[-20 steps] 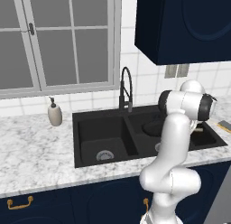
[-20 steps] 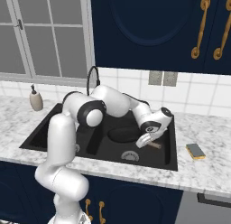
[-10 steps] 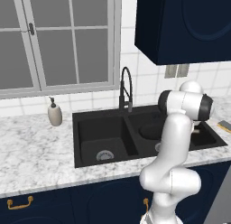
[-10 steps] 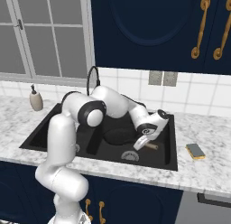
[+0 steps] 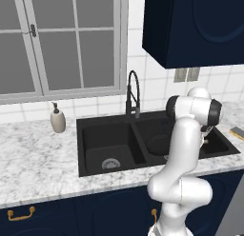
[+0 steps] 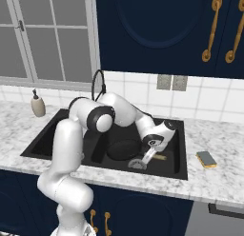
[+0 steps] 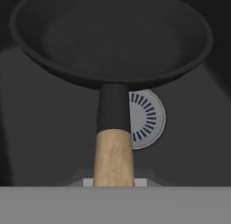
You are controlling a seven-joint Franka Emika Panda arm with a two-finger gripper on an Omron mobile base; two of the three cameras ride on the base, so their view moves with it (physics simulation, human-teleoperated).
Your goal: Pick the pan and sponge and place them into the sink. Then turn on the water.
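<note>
The black pan (image 6: 123, 149) sits low inside the right basin of the black sink (image 6: 183, 149), and its wooden handle (image 6: 160, 157) points toward the sponge side. My gripper (image 6: 152, 155) is shut on that handle. In the hand view the pan (image 7: 113, 38) spreads across the top, its handle (image 7: 113, 160) runs down toward me, and the round metal drain (image 7: 148, 120) shows just beyond it. From the left base view part of the pan (image 5: 158, 144) shows behind my arm. The yellow sponge (image 6: 206, 158) with its dark top lies on the counter right of the sink. No water runs from the faucet (image 6: 98, 83).
The left basin (image 5: 108, 149) holds only its drain. A soap dispenser (image 5: 57, 119) stands on the marble counter left of the sink. The black arched faucet (image 5: 133, 93) rises behind the divider, just right of the window. Dark blue cabinets hang above the counter on the right.
My gripper has sunk a little deeper into the right basin with the pan, drifting slightly toward the front. The sponge has stayed where it was.
</note>
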